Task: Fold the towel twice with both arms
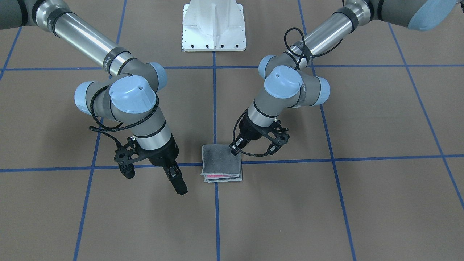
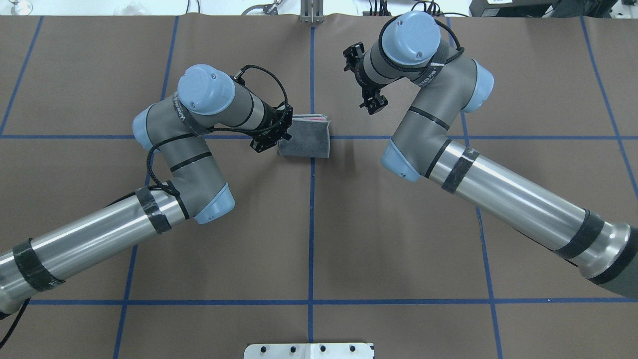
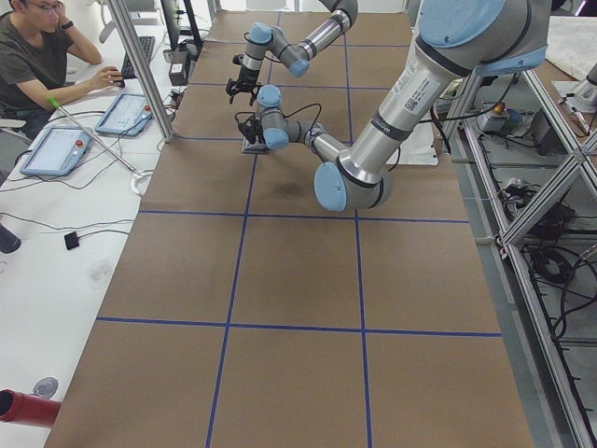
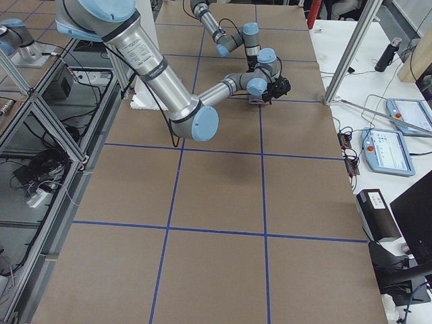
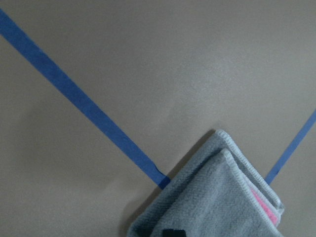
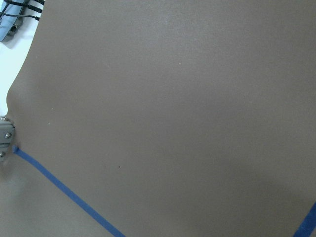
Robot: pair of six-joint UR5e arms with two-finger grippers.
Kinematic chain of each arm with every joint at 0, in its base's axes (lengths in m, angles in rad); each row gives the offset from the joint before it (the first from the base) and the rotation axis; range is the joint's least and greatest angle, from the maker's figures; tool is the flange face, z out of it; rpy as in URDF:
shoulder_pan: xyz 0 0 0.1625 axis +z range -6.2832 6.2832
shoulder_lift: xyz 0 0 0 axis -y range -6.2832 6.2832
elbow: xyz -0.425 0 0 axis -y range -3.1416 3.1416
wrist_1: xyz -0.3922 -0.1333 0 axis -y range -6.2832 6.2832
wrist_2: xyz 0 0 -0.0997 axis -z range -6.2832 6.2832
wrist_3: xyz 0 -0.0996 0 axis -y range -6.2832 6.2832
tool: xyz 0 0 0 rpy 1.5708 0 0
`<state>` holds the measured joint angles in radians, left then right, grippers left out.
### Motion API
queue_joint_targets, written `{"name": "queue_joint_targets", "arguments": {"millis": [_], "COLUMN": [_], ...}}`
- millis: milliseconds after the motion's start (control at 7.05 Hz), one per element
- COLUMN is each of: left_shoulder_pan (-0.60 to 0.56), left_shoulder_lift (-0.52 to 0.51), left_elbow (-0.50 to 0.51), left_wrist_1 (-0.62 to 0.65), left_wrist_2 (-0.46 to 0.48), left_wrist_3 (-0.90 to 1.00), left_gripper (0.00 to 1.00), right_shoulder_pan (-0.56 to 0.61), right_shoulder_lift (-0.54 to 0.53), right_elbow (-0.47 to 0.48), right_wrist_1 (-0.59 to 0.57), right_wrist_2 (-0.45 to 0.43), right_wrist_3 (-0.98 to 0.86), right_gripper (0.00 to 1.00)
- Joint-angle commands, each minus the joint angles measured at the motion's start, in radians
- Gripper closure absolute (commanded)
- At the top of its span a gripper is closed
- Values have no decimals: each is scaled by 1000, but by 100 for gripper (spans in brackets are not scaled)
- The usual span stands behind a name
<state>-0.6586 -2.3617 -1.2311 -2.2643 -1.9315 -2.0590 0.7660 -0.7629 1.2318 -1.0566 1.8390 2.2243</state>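
Observation:
The towel [image 1: 222,163] lies folded into a small stack on the brown table, dark grey outside, with pink-red showing at its layered edge. It also shows in the overhead view [image 2: 306,139] and the left wrist view [image 5: 217,197]. My left gripper [image 1: 235,148] is just above the towel's corner nearest the robot's base, shut and empty. One black fingertip [image 5: 173,232] shows over the cloth. My right gripper [image 1: 177,183] hangs above the bare table beside the towel, apart from it, open and empty. The right wrist view shows mostly table.
The white pedestal base [image 1: 214,25] stands behind the towel. Blue tape lines [image 1: 290,160] cross the table under the towel. An operator [image 3: 37,47] sits at a desk past the table's far edge. The table's edge [image 6: 15,98] shows in the right wrist view.

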Motion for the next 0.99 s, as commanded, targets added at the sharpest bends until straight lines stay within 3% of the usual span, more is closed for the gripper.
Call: {"name": "queue_joint_targets", "arguments": {"millis": [0,851], "left_shoulder_pan": [1,37], "left_shoulder_lift": [-40,-44], "left_elbow": [16,64], "left_wrist_1": [20,22], "left_wrist_2": [5,6], "left_wrist_3": [-9,-4], "left_gripper": [100,100], "right_shoulder_pan": [12,30], "right_shoulder_lift": [-18,-33], "right_elbow": [18,34], "right_wrist_1": [-2,-5], "right_wrist_2": [20,48], "right_wrist_3": [-3,-12], "right_gripper": [0,0]}}
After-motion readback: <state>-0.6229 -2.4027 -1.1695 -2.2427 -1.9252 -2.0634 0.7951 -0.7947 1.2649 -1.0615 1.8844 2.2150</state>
